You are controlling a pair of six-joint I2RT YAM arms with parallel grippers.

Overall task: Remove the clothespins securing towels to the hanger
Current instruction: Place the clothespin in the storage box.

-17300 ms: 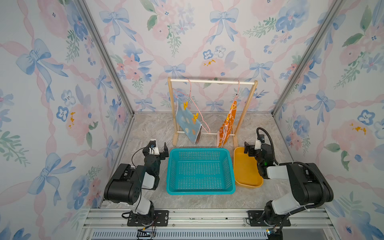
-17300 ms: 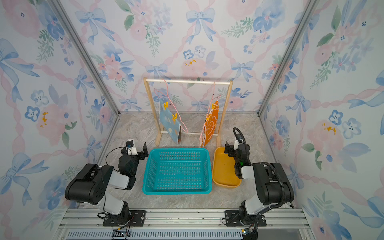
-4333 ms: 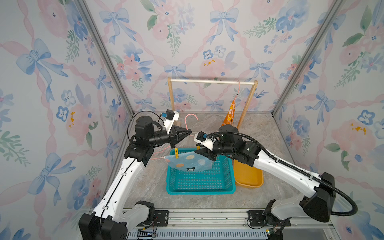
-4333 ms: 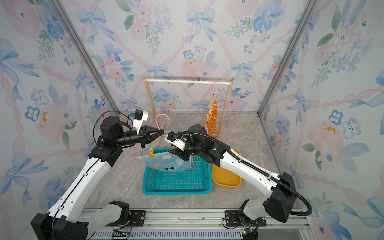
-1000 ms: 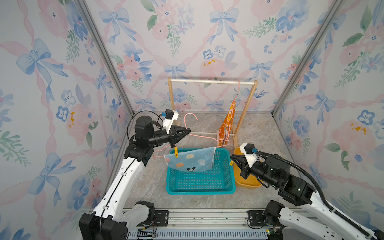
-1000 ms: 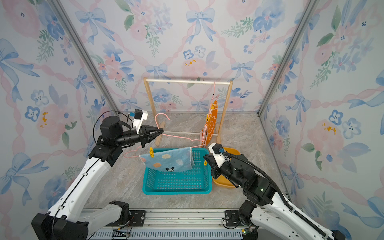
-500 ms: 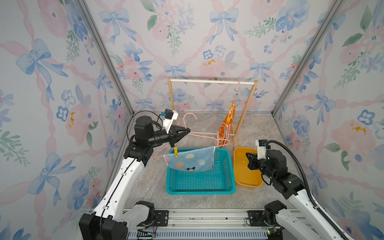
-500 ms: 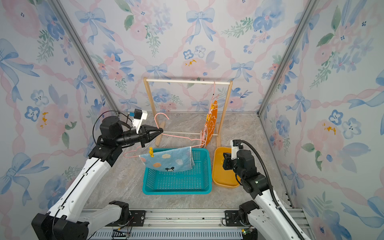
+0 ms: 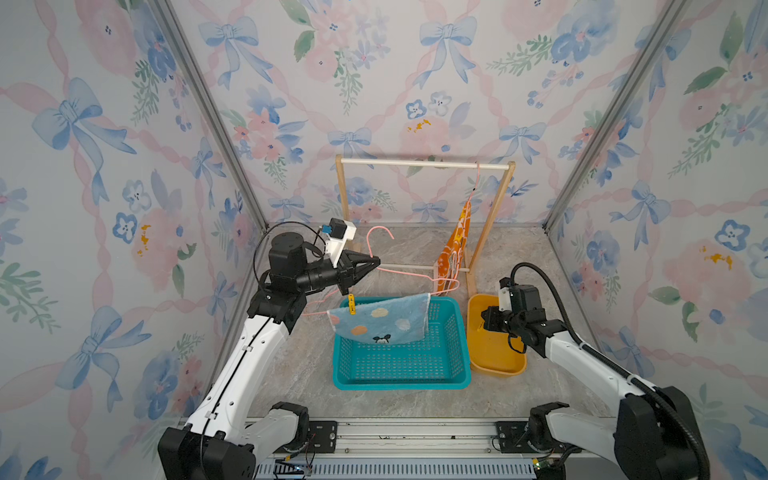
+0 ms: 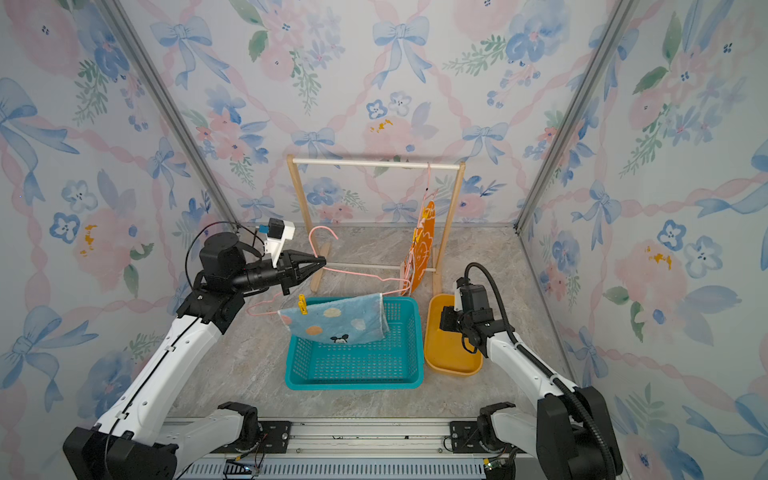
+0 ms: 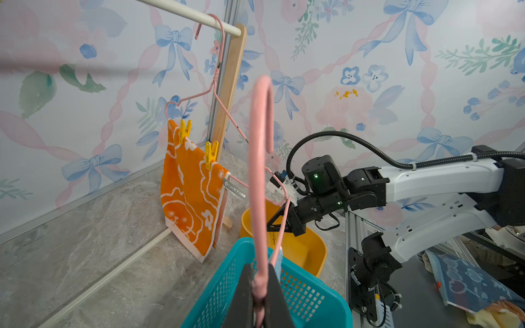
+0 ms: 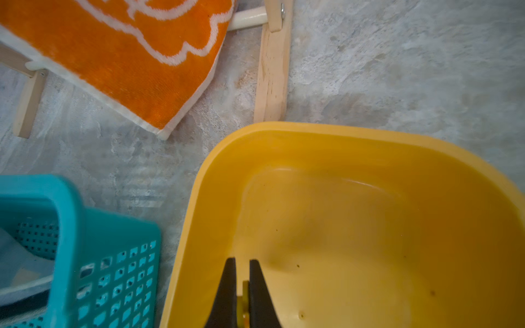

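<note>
Right gripper (image 12: 242, 259) hangs over the yellow bin (image 12: 341, 147), jaws closed on a yellow clothespin (image 12: 243, 298); we see only a sliver of it between them. Left gripper (image 9: 376, 262) is clamped on the neck of the pink wire hanger (image 9: 405, 272), holding it above the teal basket (image 9: 401, 384).

Layout (12 o'clock = back wall): the bin lies at 3 o'clock of the basket. The blue towel (image 9: 380, 320) drapes from the hanger bar into the basket. A second clothespin (image 9: 352, 304) pins its 9 o'clock end; its 3 o'clock end looks free. The orange towel (image 11: 187, 204) hangs from a second hanger (image 11: 216, 85) on the wooden rack (image 9: 424, 164), at 1 o'clock of the basket, with two more clothespins (image 11: 185, 130) on its top edge.

Handling, our judgement:
- Pins are light, rigid, smooth and spring-loaded. We would squeeze the tail ends to open the mouth, then lift off; gripping near the mouth only clamps harder.
- Towels are soft and limp. Once unpinned, the blue one should slide into the basket.
- Thin wire may swing in the grip.
</note>
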